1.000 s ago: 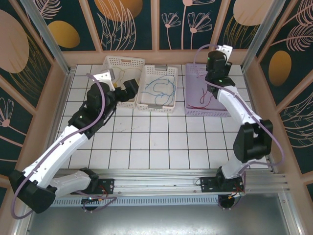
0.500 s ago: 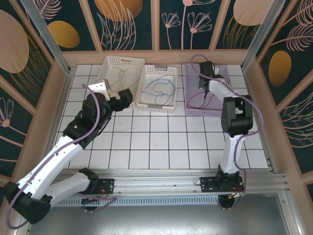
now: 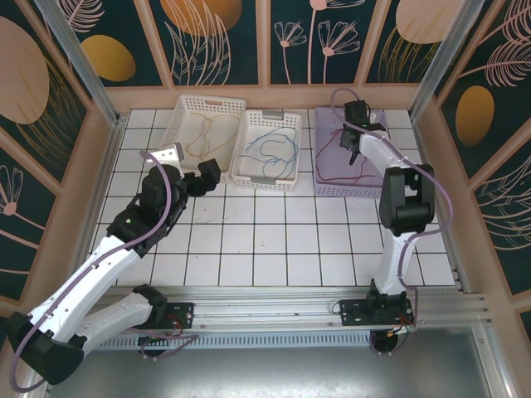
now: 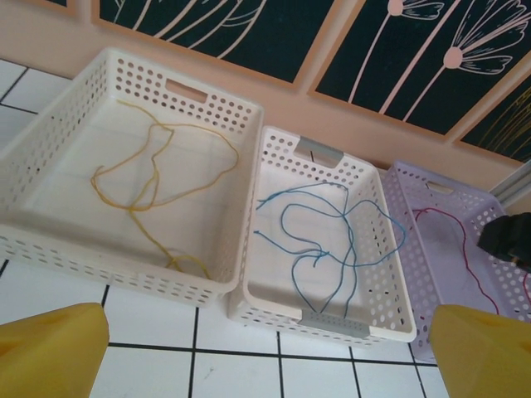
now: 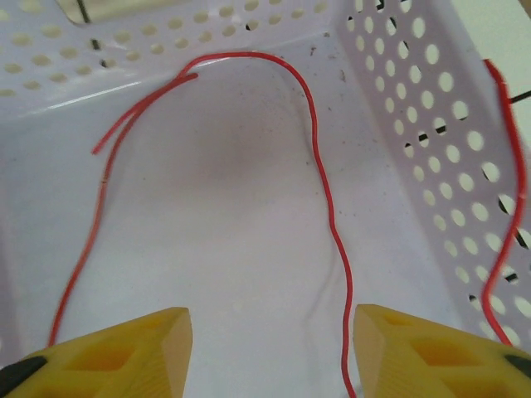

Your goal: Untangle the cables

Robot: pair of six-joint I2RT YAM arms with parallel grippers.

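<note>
Three thin cables lie apart, one per basket. The yellow cable (image 3: 202,133) (image 4: 158,178) loops in the left white basket (image 3: 184,104). The blue cable (image 3: 270,149) (image 4: 332,232) sits in the middle white basket (image 3: 265,182). The red cable (image 3: 326,143) (image 5: 319,166) lies on the floor of the purple basket (image 3: 332,189) (image 5: 415,124). My right gripper (image 3: 355,153) (image 5: 272,340) hangs open low inside the purple basket; the red cable runs between its fingers, near the right one, ungripped. My left gripper (image 3: 207,176) (image 4: 265,356) is open, just in front of the white baskets, holding nothing.
The baskets stand side by side along the back of the white tiled table (image 3: 265,240). Wooden walls (image 3: 91,174) close in the sides and back. A second stretch of red cable (image 5: 510,207) shows against the inside of the purple basket's perforated wall.
My right arm dropped into the purple basket and its jaws opened, leaving the red cable on the floor. My left arm pulled back from the white baskets, still open.
</note>
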